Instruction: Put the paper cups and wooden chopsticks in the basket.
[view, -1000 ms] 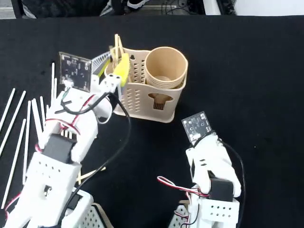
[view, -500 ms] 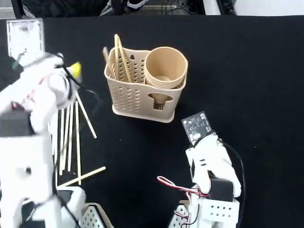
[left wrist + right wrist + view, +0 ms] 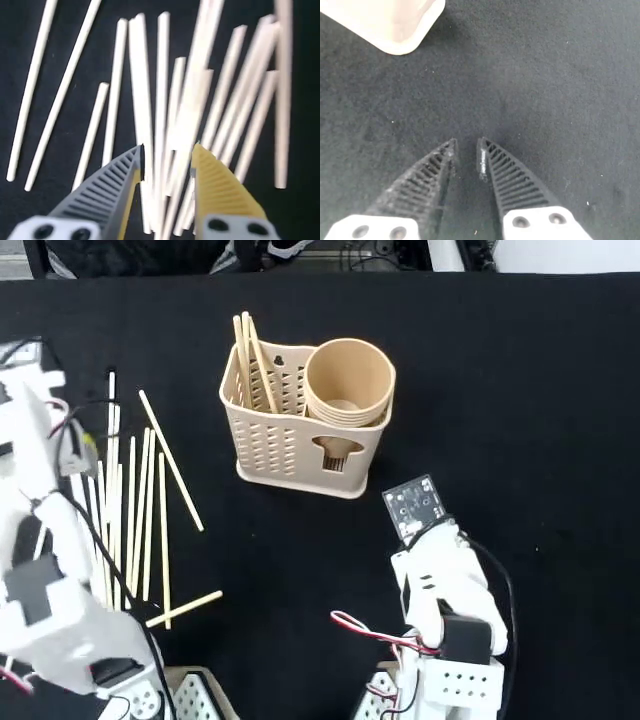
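A beige slotted basket (image 3: 300,445) stands mid-table. A stack of paper cups (image 3: 348,380) sits in its right half and a few wooden chopsticks (image 3: 250,360) lean upright in its left half. Several loose chopsticks (image 3: 140,495) lie to the basket's left. My left gripper (image 3: 167,150) hovers open just above that pile (image 3: 165,100), its grey and yellow fingers straddling some sticks without holding any. The left arm (image 3: 40,490) is at the table's left edge. My right gripper (image 3: 466,145) hangs low over bare cloth near the basket's corner (image 3: 395,25), jaws almost together and holding nothing.
Black cloth covers the table (image 3: 520,390). One chopstick (image 3: 185,608) lies crosswise near the front, touching the pile. The right arm (image 3: 440,570) sits in front of the basket, to its right. Open cloth lies right of the basket.
The left arm has swung away from the basket, leftward and down over the loose chopsticks. Chopsticks it held at the basket now stand inside it. The right arm has not moved.
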